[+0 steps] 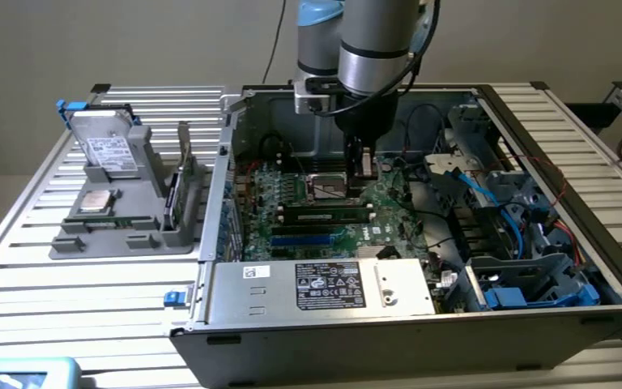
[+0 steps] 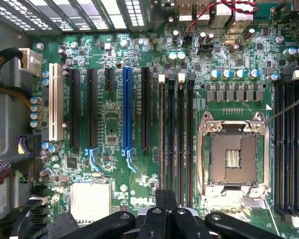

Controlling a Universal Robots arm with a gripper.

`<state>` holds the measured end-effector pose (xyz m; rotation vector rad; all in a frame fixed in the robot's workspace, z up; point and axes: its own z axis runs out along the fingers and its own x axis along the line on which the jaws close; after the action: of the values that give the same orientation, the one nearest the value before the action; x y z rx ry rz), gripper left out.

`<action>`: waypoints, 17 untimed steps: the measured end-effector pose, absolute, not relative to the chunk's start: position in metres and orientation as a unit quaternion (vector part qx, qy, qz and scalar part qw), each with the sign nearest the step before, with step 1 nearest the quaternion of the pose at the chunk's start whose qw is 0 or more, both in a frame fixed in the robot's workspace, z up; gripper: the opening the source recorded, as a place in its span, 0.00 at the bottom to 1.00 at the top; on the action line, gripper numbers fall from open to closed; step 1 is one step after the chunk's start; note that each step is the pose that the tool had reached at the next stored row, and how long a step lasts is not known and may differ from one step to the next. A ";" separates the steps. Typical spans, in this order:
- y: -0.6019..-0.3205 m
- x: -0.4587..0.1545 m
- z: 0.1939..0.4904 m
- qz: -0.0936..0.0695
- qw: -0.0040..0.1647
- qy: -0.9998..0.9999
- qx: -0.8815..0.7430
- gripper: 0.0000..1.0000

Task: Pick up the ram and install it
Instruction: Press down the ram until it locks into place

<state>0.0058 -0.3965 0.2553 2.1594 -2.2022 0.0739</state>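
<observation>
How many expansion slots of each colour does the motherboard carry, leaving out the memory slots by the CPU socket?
black expansion slots: 4
blue expansion slot: 1
white expansion slot: 1
Total: 6

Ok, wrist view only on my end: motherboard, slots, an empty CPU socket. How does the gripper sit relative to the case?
Observer: The gripper hangs inside the open case, above the motherboard, near the CPU socket.
Operator: Any ram seated?
Observer: A ram stick stands upright on the motherboard, just in front of the socket as the exterior view sees it, its green face and black chips showing.
Operator: Anything outside the case?
Observer: A grey tray on the table, at the exterior view's left of the case, holds a hard drive and a CPU chip.
</observation>
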 end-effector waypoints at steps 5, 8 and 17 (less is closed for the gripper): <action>-0.393 0.006 0.253 0.034 0.028 -0.714 0.699 0.11; -0.394 0.006 0.250 0.037 0.025 -0.714 0.699 0.11; -0.395 0.007 0.240 0.042 0.027 -0.714 0.699 0.11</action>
<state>0.0067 -0.3952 0.2395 2.1580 -2.2033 0.1297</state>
